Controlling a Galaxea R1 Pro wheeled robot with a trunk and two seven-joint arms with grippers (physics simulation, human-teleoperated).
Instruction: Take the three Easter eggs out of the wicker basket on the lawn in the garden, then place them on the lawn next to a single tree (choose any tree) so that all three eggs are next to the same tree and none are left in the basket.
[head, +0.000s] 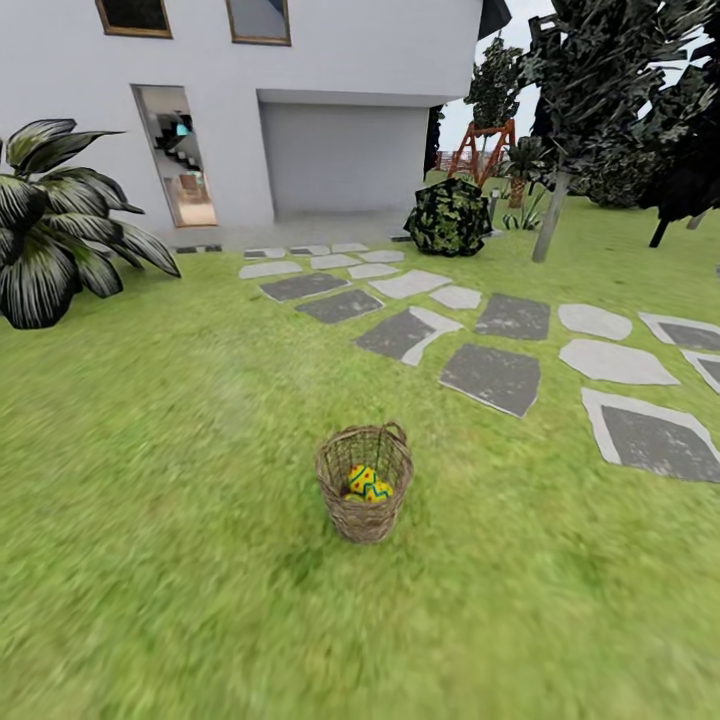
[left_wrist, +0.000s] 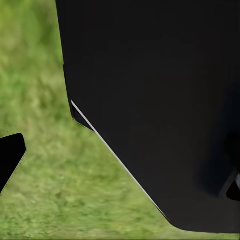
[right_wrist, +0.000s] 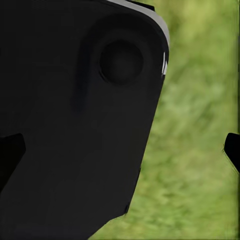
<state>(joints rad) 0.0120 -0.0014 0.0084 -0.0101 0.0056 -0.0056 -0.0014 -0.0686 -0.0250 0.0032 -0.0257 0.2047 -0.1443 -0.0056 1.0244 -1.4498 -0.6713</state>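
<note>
Lawn (head: 180, 560): basket (head: 364, 483) w/ eggs (head: 366, 483), jaws nowhere near.

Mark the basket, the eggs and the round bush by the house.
basket (head: 362, 520): head view, on its woven front wall.
eggs (head: 366, 483): head view, on the yellow shells inside the basket.
bush (head: 449, 216): head view, middle of its foliage.

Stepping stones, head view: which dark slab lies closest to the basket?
The dark grey slab up and to the right of the wicker basket; the other dark slabs sit farther back toward the house or far right.
</note>
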